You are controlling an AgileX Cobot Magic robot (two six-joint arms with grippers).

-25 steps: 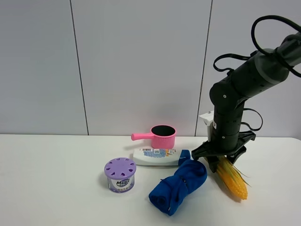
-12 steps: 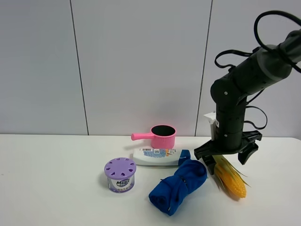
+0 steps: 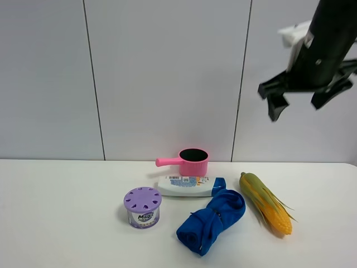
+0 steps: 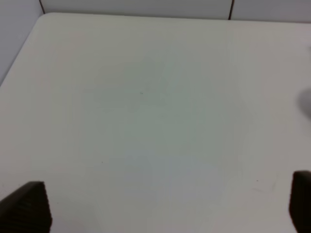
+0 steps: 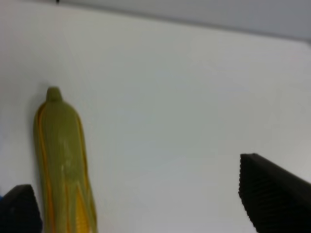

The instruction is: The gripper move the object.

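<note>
The black two-fingered right gripper (image 3: 297, 108), jaws spread, had lifted high off the green-husked yellow corn ear (image 3: 266, 202) near the right edge of the white tabletop (image 3: 67, 223).

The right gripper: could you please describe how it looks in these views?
The right gripper is matte black, with two blocky fingers whose inner faces look finely ribbed. A white bracket sits on the dark arm behind it. No lettering or cable is visible. The left gripper shows only two black fingertips.
</note>
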